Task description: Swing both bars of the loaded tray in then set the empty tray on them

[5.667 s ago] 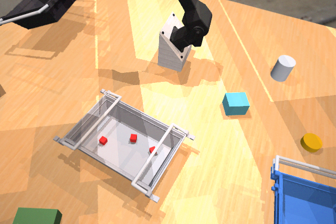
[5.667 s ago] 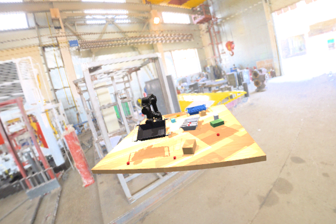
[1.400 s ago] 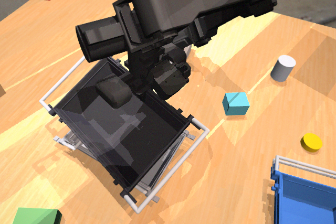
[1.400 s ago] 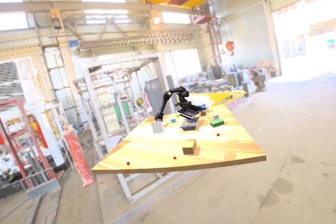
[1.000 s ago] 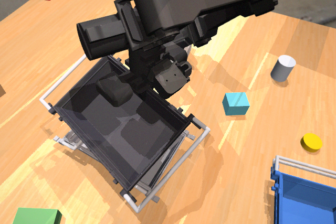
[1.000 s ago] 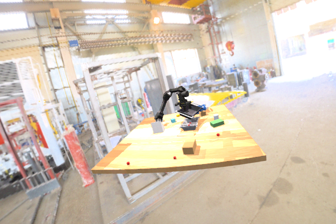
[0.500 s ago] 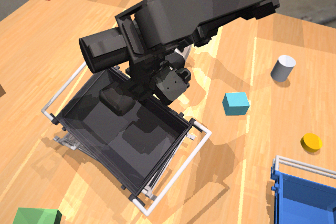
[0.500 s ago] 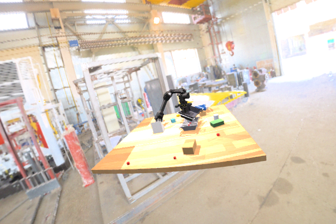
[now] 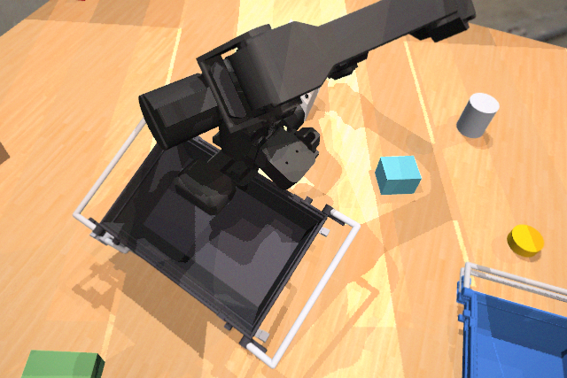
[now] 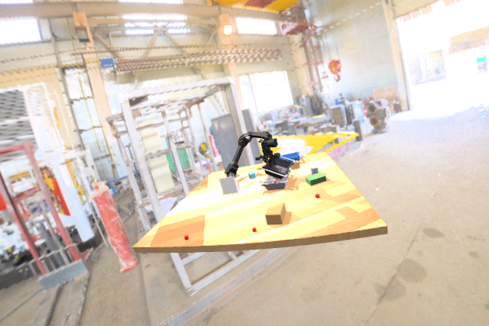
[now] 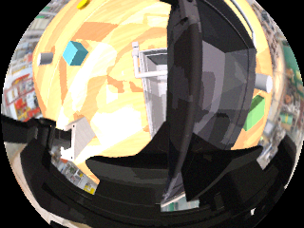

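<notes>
Black empty tray [image 9: 256,245] [image 10: 278,167] [image 11: 214,81], tilted, white bars outward, wall clamped in the gripper [image 9: 242,173] [image 10: 272,159] [image 11: 170,124].
</notes>
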`<state>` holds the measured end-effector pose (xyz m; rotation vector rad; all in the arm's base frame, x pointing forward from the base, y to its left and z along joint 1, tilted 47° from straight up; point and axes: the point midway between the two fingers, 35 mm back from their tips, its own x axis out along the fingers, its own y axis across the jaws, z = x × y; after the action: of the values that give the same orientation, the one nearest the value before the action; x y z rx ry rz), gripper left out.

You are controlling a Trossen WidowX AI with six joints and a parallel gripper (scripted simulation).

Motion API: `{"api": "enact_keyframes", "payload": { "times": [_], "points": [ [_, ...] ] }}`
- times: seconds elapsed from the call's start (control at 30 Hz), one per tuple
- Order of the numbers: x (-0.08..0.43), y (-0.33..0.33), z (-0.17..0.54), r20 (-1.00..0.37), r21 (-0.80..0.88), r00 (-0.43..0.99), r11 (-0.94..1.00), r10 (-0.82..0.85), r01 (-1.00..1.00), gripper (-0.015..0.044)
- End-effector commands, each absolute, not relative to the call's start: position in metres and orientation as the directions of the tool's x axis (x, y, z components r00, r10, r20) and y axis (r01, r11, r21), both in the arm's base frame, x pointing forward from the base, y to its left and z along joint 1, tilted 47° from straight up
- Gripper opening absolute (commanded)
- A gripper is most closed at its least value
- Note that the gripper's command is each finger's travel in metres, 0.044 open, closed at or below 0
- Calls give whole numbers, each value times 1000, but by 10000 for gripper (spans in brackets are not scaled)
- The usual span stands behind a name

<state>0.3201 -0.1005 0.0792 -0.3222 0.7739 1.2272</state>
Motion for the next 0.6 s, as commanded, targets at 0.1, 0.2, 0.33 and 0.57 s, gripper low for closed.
{"api": "enact_keyframes", "payload": {
  "times": [0.1, 0.2, 0.33, 0.57],
  "points": [
    [320, -99, 77, -686, 129, 144, 314, 713, -941, 0],
    [318, -98, 76, -686, 120, 142, 303, 714, -945, 0],
    [316, -96, 74, -686, 112, 139, 293, 714, -950, 0],
    [311, -93, 68, -687, 108, 138, 287, 714, -952, 0]
  ]
}}
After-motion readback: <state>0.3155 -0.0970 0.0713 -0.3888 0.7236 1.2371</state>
